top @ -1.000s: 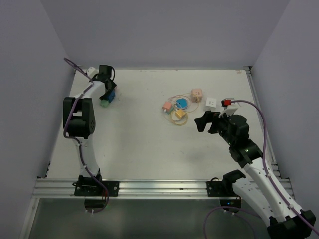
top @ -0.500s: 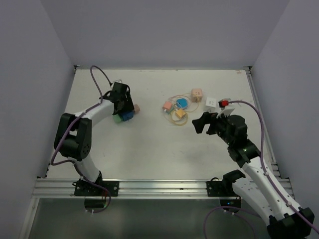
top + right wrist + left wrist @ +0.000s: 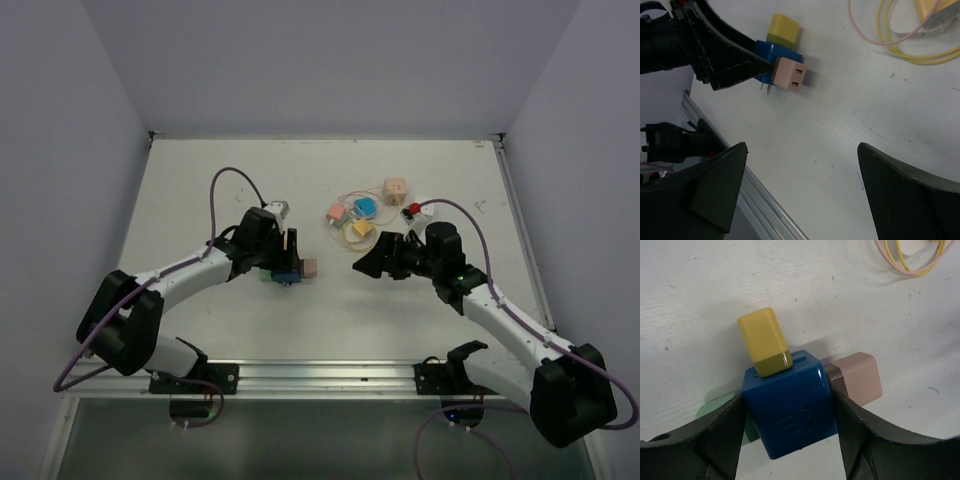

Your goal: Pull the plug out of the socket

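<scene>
A blue cube socket (image 3: 288, 273) is held just above the white table, gripped on two sides by my left gripper (image 3: 284, 258), which is shut on it. In the left wrist view the socket (image 3: 787, 410) carries a yellow plug (image 3: 764, 342) on top, a pink plug (image 3: 855, 377) on its right and a green plug (image 3: 715, 407) on its left. My right gripper (image 3: 364, 263) is open and empty, a short way right of the pink plug (image 3: 310, 268). The right wrist view shows the pink plug (image 3: 790, 73), the socket (image 3: 765, 50) and the yellow plug (image 3: 783, 25) beyond the open gripper (image 3: 801, 150).
A cluster of small adapters with looped yellow and pink cables (image 3: 358, 215) lies at the table's centre back, with a pink cube (image 3: 395, 189) beside it. The cables also show in the right wrist view (image 3: 920, 42). An aluminium rail (image 3: 320, 376) runs along the near edge.
My left arm has swung from the far left to the table's centre, carrying the socket with its plugs. My right gripper has moved left towards it.
</scene>
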Tool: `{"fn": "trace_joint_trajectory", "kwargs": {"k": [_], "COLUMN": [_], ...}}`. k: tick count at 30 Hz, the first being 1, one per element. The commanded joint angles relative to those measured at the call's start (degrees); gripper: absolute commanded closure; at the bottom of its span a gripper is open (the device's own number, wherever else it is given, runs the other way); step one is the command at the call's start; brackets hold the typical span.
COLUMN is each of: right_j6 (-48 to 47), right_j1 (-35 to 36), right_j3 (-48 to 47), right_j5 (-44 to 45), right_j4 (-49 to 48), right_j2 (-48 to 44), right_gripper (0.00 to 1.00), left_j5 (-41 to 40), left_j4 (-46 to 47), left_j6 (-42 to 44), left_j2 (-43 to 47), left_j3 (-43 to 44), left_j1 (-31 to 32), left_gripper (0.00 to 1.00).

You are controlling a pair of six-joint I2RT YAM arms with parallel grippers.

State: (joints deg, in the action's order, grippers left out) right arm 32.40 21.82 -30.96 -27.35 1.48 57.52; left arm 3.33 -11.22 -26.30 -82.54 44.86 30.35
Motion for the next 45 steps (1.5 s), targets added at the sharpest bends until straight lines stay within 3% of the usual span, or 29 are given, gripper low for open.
{"fn": "trace_joint_trajectory", "kwargs": {"k": [1, 9, 19, 28, 32, 35, 41, 42, 45], "right_j6": [10.0, 18.2, 22.4, 24.5, 24.2, 23.6, 24.1, 25.0, 25.8], "right_j1": [2.7, 10.0, 14.7, 16.5, 16.9, 17.0, 17.1, 17.1, 17.0], "right_j3": [1.8, 3.2, 1.0, -2.3, -3.6, -4.4, -3.8, -3.5, -1.7], "right_j5": [-5.9, -2.5, -0.4, -4.5, -4.8, -5.1, -7.1, -7.4, -8.1], "right_j4": [-11.0, -25.6, -38.5, -47.3, -47.9, -47.9, -51.8, -53.1, -57.0], "right_j2": [2.3, 14.7, 28.0, 35.5, 37.0, 37.7, 40.0, 40.8, 41.5], "right_gripper": [0.05, 0.08, 0.21, 0.33, 0.34, 0.4, 0.69, 0.8, 1.0], "left_j5": [3.3, 4.0, 4.8, 5.0, 5.2, 5.7, 5.5, 5.4, 3.6], "left_j4": [4.4, 6.0, 5.5, 5.1, 4.6, 5.0, 5.2, 5.2, 4.5], "left_j6": [1.5, -0.1, 0.0, -0.8, -0.6, -1.0, -1.9, -2.0, -2.5], "left_j2": [4.8, 9.6, 15.0, 18.0, 18.4, 18.8, 19.7, 19.8, 20.0], "left_j3": [-1.4, -4.1, -6.1, -7.9, -8.3, -8.7, -8.9, -8.9, -8.8], "left_j1": [0.6, 1.5, 2.1, 2.2, 2.2, 2.2, 2.2, 2.2, 2.2], "left_gripper": [0.85, 1.0, 1.0, 1.0, 1.0, 1.0, 1.0, 1.0, 1.0]}}
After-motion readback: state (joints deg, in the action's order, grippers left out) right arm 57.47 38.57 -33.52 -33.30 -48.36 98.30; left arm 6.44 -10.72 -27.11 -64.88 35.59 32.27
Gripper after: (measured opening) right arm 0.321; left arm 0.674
